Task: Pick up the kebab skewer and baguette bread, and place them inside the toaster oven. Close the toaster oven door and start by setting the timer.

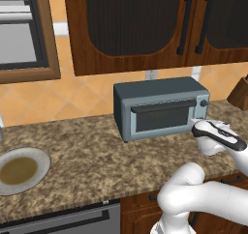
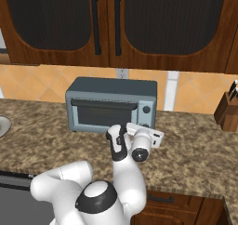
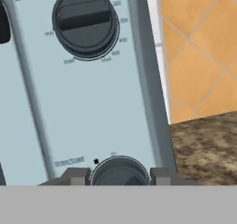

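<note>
Timer step in hand: door (image 1: 162, 116) closed on the oven (image 1: 160, 107) at the counter's back. Gripper (image 3: 120, 176) spread astride the lower knob (image 3: 119, 171). Next: pinch, then twist, staying centred.

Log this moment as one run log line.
door: closed | gripper: open around lower knob | phase: setting timer
</note>
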Controlling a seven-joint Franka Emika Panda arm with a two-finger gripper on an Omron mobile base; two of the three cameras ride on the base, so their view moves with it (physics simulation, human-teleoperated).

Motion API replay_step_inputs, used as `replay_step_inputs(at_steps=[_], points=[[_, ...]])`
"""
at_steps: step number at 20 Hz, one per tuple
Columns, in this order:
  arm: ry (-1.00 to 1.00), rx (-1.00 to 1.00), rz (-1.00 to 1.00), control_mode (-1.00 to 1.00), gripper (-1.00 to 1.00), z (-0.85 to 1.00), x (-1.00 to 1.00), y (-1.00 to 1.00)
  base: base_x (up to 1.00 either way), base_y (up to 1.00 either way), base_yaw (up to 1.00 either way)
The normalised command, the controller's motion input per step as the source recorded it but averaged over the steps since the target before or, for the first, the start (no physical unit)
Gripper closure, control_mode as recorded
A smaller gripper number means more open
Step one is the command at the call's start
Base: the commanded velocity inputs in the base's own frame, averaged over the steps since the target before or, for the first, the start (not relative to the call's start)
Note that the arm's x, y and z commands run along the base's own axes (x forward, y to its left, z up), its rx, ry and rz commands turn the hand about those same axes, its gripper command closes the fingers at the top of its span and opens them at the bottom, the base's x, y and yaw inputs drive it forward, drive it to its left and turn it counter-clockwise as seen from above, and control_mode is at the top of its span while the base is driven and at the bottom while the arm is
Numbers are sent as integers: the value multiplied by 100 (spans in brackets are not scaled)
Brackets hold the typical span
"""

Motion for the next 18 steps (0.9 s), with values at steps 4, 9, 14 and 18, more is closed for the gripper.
replay_step_inputs(at_steps=[4,9,14,18], points=[[0,20,0,-100,100,-4,0,-1,0,0,0],[0,20,0,-100,100,-5,0,-1,0,0,0],[0,22,0,-100,100,-6,0,-2,0,0,0],[0,22,0,-100,100,-7,0,0,0,0,0]])
